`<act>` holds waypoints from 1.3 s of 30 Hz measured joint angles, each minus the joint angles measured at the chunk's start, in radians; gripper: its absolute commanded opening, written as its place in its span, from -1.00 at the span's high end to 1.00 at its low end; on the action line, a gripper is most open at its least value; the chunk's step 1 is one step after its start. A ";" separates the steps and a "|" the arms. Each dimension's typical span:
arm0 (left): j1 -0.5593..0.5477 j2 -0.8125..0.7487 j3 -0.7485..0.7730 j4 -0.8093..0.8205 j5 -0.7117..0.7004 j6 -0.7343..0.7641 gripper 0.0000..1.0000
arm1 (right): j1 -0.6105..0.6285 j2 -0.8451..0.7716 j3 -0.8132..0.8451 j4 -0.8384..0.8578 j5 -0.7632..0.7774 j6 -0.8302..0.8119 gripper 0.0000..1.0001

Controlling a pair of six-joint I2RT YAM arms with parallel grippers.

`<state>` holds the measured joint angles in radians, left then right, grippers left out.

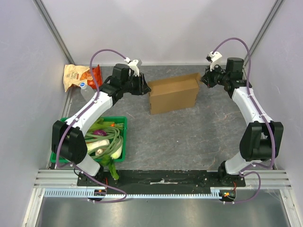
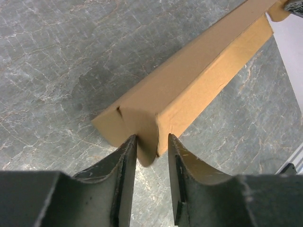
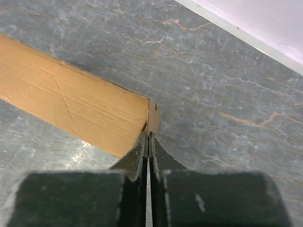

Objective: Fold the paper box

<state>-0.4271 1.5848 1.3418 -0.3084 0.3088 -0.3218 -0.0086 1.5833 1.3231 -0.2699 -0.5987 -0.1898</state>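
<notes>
Paper box (image 1: 173, 94) sits on the far half of the counter (image 1: 189, 137), between the two arms. It's plain brown cardboard, long side running left-right. Only print in sight is on the tan snack bag (image 1: 75, 76) in the far-left corner, w/ an orange-red bag (image 1: 97, 72) just beside it; lettering too small to read.

Top view gives the layout: one arm at each end of the box, and a flap sticking up at its far-right corner. Wrist cams give the grips.

Left end effector (image 2: 151, 142): fingers spread either side of the box's rounded corner. Cardboard sits btwn them, touching one finger (image 2: 124, 161), w/ a sliver of gap at the other, so not pinched.

Right end effector (image 3: 148, 139): fingers pressed together, pinching a thin flap at the box's end. Only a hairline shows btwn them.

Around: green crate (image 1: 124, 135) at near-left by the left arm's base, packed w/ long green stalks (image 1: 108, 135) and other veg, well apart from the box. In the top view the left arm crosses over the crate and hides part of it. White walls on three sides. Purple cables loop over each arm.
</notes>
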 measured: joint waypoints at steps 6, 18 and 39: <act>0.002 0.000 0.002 -0.002 0.017 -0.002 0.60 | 0.077 -0.008 0.000 0.012 0.079 0.027 1.00; -0.002 0.000 0.005 -0.005 0.008 -0.002 0.89 | 0.107 -0.112 -0.093 0.055 0.208 0.124 1.00; -0.095 0.018 0.015 0.027 -0.133 -0.048 0.96 | 0.180 -0.209 -0.267 0.222 0.536 0.242 1.00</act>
<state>-0.5217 1.6028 1.3567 -0.2810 0.1757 -0.3698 0.1715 1.3746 1.0557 -0.0483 -0.0624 0.0525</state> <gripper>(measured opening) 0.099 0.007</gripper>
